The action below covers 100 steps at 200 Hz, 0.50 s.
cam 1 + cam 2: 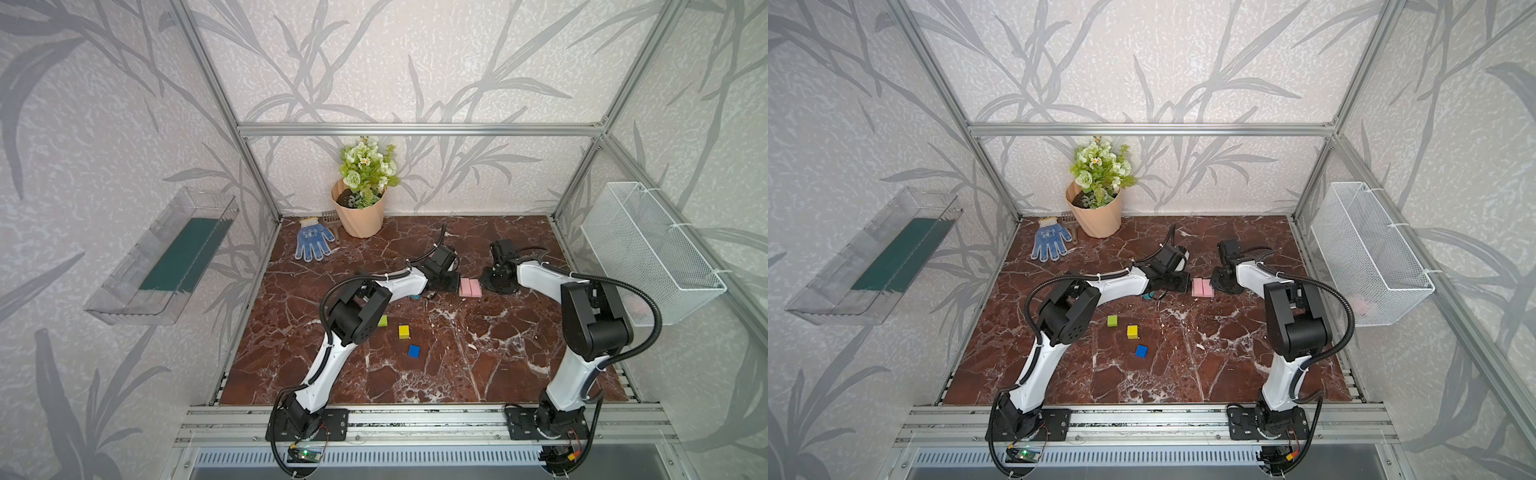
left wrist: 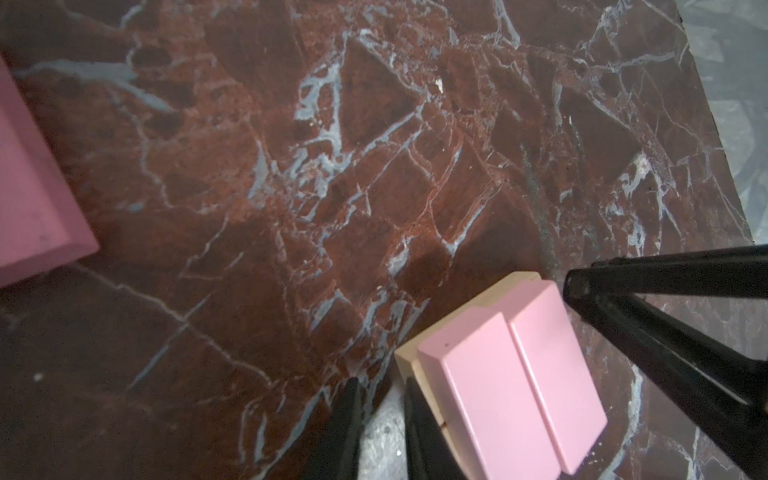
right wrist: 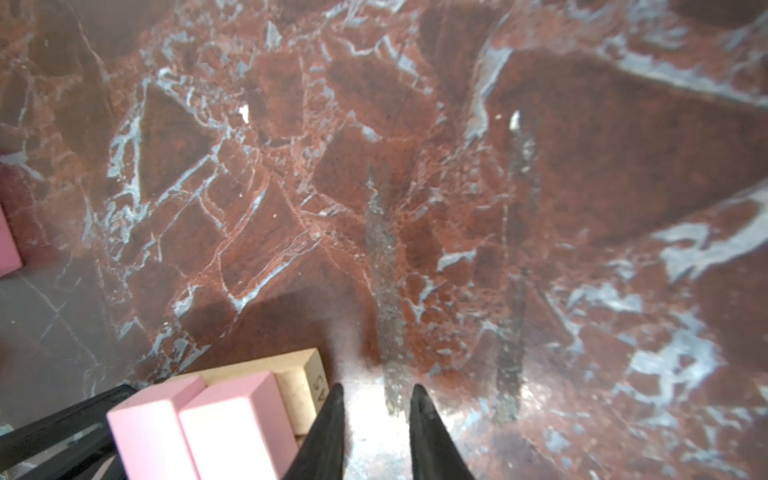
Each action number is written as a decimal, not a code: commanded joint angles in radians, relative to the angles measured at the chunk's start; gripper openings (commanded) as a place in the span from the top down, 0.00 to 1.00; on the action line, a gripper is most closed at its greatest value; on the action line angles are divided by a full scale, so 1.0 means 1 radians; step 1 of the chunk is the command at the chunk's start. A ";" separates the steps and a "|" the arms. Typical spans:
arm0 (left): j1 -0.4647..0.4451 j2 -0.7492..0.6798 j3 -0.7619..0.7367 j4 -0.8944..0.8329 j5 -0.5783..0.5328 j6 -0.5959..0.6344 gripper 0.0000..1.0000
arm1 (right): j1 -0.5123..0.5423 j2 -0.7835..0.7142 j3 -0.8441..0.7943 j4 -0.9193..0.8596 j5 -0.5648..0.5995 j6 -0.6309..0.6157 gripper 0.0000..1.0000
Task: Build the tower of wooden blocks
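Note:
The tower point(image 1: 470, 287) point(image 1: 1202, 287) is low: two pink bars point(image 2: 511, 374) point(image 3: 199, 424) lie side by side on plain-wood bars point(image 3: 299, 374). My left gripper point(image 1: 451, 284) point(image 2: 380, 382) is shut and empty, one finger against the tower's left side. On the tower's right, my right gripper point(image 1: 492, 282) point(image 3: 376, 388) has its jaws slightly apart, holding nothing. Loose in front lie a lime cube point(image 1: 382, 320) point(image 1: 1112, 320), a yellow cube point(image 1: 404, 331) point(image 1: 1132, 331) and a blue cube point(image 1: 414, 351) point(image 1: 1141, 351). A teal block point(image 1: 414, 297) peeks from under the left arm. Another pink block point(image 2: 33, 187) lies close by.
A peach flower pot point(image 1: 359, 216), a blue glove point(image 1: 312, 243) and a small brown rake point(image 1: 330, 220) sit at the back left of the marble table. A white wire basket point(image 1: 648, 253) hangs on the right wall, a clear tray point(image 1: 162, 257) on the left wall.

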 commanded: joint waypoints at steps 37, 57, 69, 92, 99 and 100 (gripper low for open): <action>-0.006 -0.065 -0.018 -0.041 -0.065 0.014 0.78 | -0.003 -0.067 -0.029 -0.018 -0.003 -0.003 0.72; -0.009 -0.089 -0.036 -0.036 -0.071 0.016 0.78 | -0.001 -0.081 -0.040 -0.013 -0.010 -0.004 0.72; -0.014 -0.101 -0.041 -0.034 -0.070 0.017 0.78 | 0.001 -0.090 -0.047 -0.010 -0.013 -0.004 0.72; -0.022 -0.113 -0.048 -0.030 -0.062 0.016 0.78 | 0.007 -0.097 -0.054 -0.004 -0.019 -0.004 0.72; -0.025 -0.114 -0.049 -0.027 -0.060 0.016 0.78 | 0.009 -0.096 -0.056 -0.003 -0.019 -0.004 0.72; -0.026 -0.114 -0.049 -0.027 -0.059 0.016 0.78 | 0.010 -0.096 -0.056 -0.002 -0.020 -0.003 0.72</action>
